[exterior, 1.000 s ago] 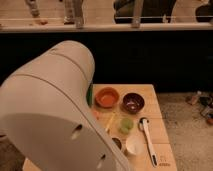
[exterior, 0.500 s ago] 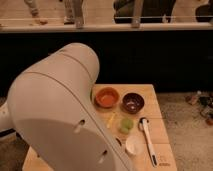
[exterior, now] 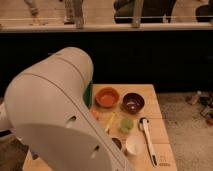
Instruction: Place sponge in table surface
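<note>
Your view is mostly arm (exterior: pixel 55 115): the big white housing fills the left and lower part of the frame and covers the left half of the table (exterior: pixel 152 107). You cannot see the gripper; it is out of view, so whether its jaws are open or closed cannot be told. The sponge is not visible either, and where it is cannot be told.

On the visible right part of the wooden planks:
- orange bowl (exterior: pixel 107 97) at the back, just beside the arm's edge
- dark brown bowl (exterior: pixel 133 102) right of it, near but apart
- a strip of green tray (exterior: pixel 89 95) showing at the arm's edge, left of the orange bowl
- light green disc (exterior: pixel 127 124) in front of the two bowls
- thin yellowish stick (exterior: pixel 110 122) lying tilted, left of the disc
- white round dish (exterior: pixel 135 145) nearer you, below the disc
- small dark cup (exterior: pixel 116 143) touching the arm's outline, left of the dish
- white long-handled utensil (exterior: pixel 148 139) lying lengthwise along the right side
</note>
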Tool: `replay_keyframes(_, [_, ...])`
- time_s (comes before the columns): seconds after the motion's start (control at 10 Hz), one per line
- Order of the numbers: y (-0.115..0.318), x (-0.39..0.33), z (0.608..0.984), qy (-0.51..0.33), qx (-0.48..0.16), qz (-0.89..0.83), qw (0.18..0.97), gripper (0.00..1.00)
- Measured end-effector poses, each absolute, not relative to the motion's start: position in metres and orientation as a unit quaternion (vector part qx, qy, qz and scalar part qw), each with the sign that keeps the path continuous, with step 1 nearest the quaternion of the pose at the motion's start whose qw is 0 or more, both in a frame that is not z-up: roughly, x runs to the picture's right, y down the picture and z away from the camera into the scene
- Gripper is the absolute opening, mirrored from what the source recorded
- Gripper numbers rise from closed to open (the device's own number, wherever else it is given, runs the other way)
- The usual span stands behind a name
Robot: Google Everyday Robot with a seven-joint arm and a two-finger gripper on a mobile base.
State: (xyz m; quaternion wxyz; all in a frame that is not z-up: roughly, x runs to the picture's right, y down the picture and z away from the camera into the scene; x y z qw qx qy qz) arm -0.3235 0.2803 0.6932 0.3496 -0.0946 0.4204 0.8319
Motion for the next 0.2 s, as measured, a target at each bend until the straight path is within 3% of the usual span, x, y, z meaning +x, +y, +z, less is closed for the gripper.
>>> replay_keyframes(0.2, [0.2815, -0.3333, 0.6927, 0.419, -0.099, 0.829, 0.358, 0.0])
